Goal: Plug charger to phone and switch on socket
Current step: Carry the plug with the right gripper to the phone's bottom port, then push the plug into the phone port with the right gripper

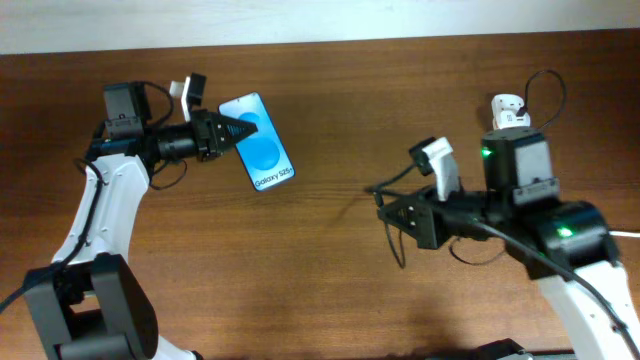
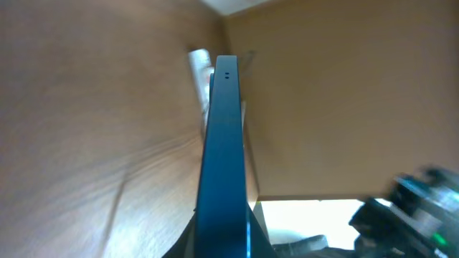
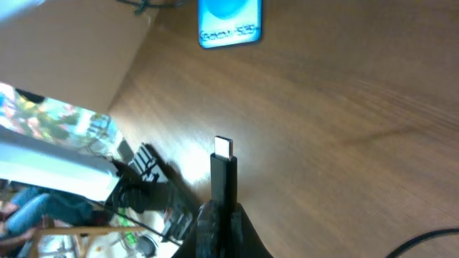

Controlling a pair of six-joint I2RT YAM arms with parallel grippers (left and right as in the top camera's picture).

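Clamped in the right gripper [image 1: 388, 212], the charger [image 3: 224, 170] points at the phone [image 1: 262, 150] (left gripper [image 1: 234, 130] clasps it), well apart.

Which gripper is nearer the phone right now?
Left. The left gripper clamps the phone at its edge; the right gripper holds the charger, well apart from it.

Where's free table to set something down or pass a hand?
Free: mid table between phone and right gripper, and the near strip between left arm and right arm. Crowded: far right, socket and cables behind that arm.
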